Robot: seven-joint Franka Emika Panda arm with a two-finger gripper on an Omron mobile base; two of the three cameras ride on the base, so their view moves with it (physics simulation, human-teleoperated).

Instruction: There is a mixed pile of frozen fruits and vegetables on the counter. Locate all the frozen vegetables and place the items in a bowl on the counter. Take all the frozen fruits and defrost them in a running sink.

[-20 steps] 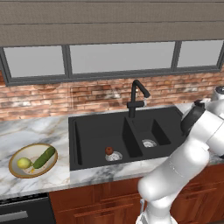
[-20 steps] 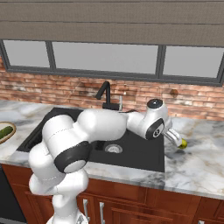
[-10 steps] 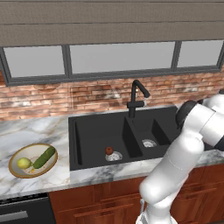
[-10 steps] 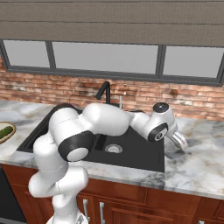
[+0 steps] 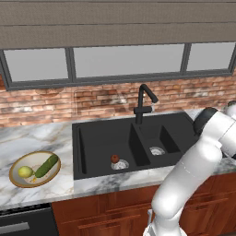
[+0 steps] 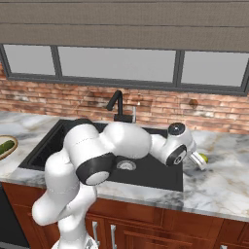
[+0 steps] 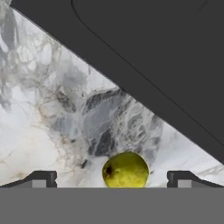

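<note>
A yellow-green lemon-like ball lies on the marble counter just right of the black sink. My gripper hangs open over it, one fingertip on each side and neither touching it. From the right base view the gripper is low beside the same ball. A dark red ball rests in the sink's left basin. At the left, the bowl holds a long green piece and a pale yellow-green ball.
A black gooseneck tap stands behind the sink's divider. A brick wall with windows runs along the back of the counter. My white arm stretches across above the sink towards the right.
The arm has reached further right and down, bringing the open gripper lower around the yellow-green ball. The items in the bowl and the sink have stayed put.
</note>
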